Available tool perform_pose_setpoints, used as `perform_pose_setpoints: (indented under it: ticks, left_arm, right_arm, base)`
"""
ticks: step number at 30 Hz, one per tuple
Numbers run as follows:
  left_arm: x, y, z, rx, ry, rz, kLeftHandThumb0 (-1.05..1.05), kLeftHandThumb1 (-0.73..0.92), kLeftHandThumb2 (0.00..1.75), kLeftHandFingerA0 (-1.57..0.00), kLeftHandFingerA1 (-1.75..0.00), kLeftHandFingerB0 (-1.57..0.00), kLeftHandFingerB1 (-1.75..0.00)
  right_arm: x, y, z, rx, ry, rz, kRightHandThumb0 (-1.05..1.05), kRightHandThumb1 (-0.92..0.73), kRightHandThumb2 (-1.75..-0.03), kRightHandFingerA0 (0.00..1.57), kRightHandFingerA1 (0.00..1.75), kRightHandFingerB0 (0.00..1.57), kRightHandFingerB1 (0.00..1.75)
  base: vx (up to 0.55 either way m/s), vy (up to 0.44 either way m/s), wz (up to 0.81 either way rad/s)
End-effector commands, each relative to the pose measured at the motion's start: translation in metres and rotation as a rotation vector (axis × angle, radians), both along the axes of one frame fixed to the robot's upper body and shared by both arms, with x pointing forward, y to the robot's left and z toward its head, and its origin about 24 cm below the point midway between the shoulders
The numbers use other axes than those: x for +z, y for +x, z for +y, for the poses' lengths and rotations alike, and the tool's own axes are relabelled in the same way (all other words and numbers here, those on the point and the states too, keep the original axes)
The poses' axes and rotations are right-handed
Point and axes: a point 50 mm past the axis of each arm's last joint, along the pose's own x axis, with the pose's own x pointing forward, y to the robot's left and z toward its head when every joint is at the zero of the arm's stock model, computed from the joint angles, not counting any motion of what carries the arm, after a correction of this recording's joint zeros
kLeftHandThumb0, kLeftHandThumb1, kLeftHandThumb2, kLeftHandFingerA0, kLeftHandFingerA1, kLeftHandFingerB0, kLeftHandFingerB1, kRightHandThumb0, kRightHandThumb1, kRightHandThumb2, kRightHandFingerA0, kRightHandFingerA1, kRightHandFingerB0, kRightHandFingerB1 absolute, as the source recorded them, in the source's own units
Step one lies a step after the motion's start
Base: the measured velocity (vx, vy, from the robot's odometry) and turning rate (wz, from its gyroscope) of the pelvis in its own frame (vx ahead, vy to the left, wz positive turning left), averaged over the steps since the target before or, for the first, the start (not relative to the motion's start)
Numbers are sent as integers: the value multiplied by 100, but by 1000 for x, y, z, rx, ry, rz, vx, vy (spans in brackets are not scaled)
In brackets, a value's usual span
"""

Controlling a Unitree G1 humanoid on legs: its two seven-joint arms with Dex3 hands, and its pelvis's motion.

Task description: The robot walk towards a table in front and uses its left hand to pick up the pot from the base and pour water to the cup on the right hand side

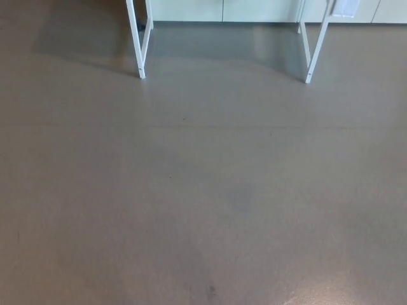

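Neither the pot, its base nor the cup shows in the head view. Only the lower parts of a table appear at the top: a white left leg [138, 44] and a white right leg [317, 47], standing on the floor ahead. The tabletop lies beyond the upper edge of the picture. No hand or arm of mine shows.
Grey-brown floor [203, 190] fills nearly the whole picture between me and the table legs. A pale wall or cabinet base [222, 9] runs along the top behind the legs. A small dark mark [211, 290] lies on the floor near the bottom.
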Motion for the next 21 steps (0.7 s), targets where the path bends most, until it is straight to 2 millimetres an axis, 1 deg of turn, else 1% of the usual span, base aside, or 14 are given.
perform_pose_setpoints:
  ticks: [1,2,5,7,8,9,12,13,14,15,18,19,20,21]
  left_arm:
    - [10,-3,12,95,-128,-207,-9,47,92,-15,-51,-16,-49]
    - [9,-10,12,83,-128,-202,-9,47,92,-15,-51,-16,-49]
    - [9,-16,12,68,-128,-191,-10,42,89,-17,-51,-17,-49]
    - [9,-17,12,66,-130,-192,-10,42,89,-17,-51,-17,-49]
    - [7,-19,12,79,-131,-193,-9,36,84,-20,-52,-20,-50]
    - [7,-20,12,79,-122,-189,-10,34,82,-22,-53,-21,-50]
    - [6,-20,12,77,-119,-189,-10,34,82,-22,-53,-21,-50]
    - [6,-23,12,65,-117,-188,-11,36,83,-23,-53,-18,-49]
    - [6,-24,12,60,-117,-187,-11,36,83,-23,-53,-18,-49]
    - [6,-24,12,61,-111,-187,-11,35,83,-25,-54,-19,-49]
    - [6,-24,12,61,-110,-189,-11,35,83,-25,-54,-19,-49]
    - [5,-27,12,70,-118,-183,-11,34,83,-25,-54,-19,-49]
    - [5,-27,13,69,-112,-174,-11,37,84,-20,-52,-18,-49]
    - [5,-27,13,68,-109,-171,-11,37,84,-20,-52,-18,-49]
  right_arm:
    - [3,-7,-8,-139,160,-159,-33,-60,-58,40,41,19,29]
    - [2,-12,-8,-140,162,-153,-33,-60,-58,40,41,19,29]
    - [0,-18,-7,-139,174,-152,-33,-59,-57,39,41,19,29]
    - [-1,-19,-7,-139,177,-153,-33,-59,-57,39,41,19,29]
    - [-2,-20,-7,-154,150,-124,-36,-50,-55,60,46,27,31]
    - [-4,-21,-7,-178,145,-113,-42,-37,-70,60,59,24,42]
    - [-4,-21,-7,-186,148,-114,-42,-37,-70,60,59,24,42]
    - [-5,-24,-7,-185,145,-108,-34,-50,-55,61,48,28,31]
    - [-5,-26,-7,-185,144,-106,-34,-50,-55,61,48,28,31]
    - [-6,-26,-8,-182,142,-101,-35,-49,-55,65,49,27,31]
    - [-6,-26,-8,-181,142,-100,-35,-49,-55,65,49,27,31]
    - [-6,-28,-8,-169,138,-93,-36,-51,-56,62,47,24,30]
    - [-6,-29,-8,-169,136,-87,-47,-37,-69,62,58,22,40]
    - [-6,-29,-8,-170,135,-85,-47,-37,-69,62,58,22,40]
  base:
    - [0,0,0]
    - [0,0,0]
    - [0,0,0]
    - [0,0,0]
    - [0,0,0]
    - [0,0,0]
    - [0,0,0]
    - [0,0,0]
    - [0,0,0]
    - [160,3,5]
    - [-54,-1,11]
    - [-24,9,37]
    - [0,0,0]
    - [-35,51,-11]
